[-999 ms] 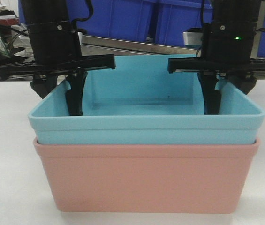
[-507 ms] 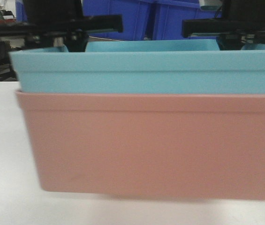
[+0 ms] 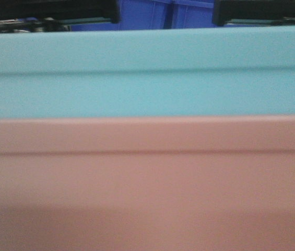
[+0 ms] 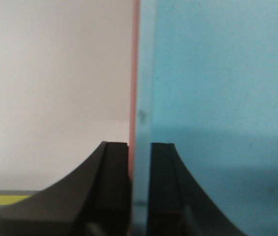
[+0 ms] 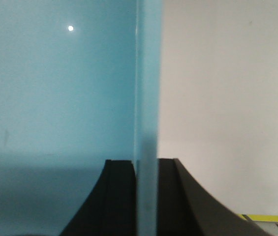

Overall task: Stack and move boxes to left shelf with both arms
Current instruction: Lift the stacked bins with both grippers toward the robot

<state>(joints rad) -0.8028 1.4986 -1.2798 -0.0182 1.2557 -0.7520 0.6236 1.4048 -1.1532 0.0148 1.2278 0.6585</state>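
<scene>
Left wrist-mounted view showed the left gripper (image 4: 139,147) narrowed to a slim gap at lower centre, pinching together the wall of the pink tub (image 4: 133,73) and that of the blue tub (image 4: 217,98) nested inside it. The right gripper (image 5: 146,162) was pinched likewise, but only blue plastic showed between its fingers. With the stack filling the front-facing frame, blue above and pink below, the pink tub could probably sag or slip off on the right if only blue was held there, and uneven arm motion could twist the thin walls free.
</scene>
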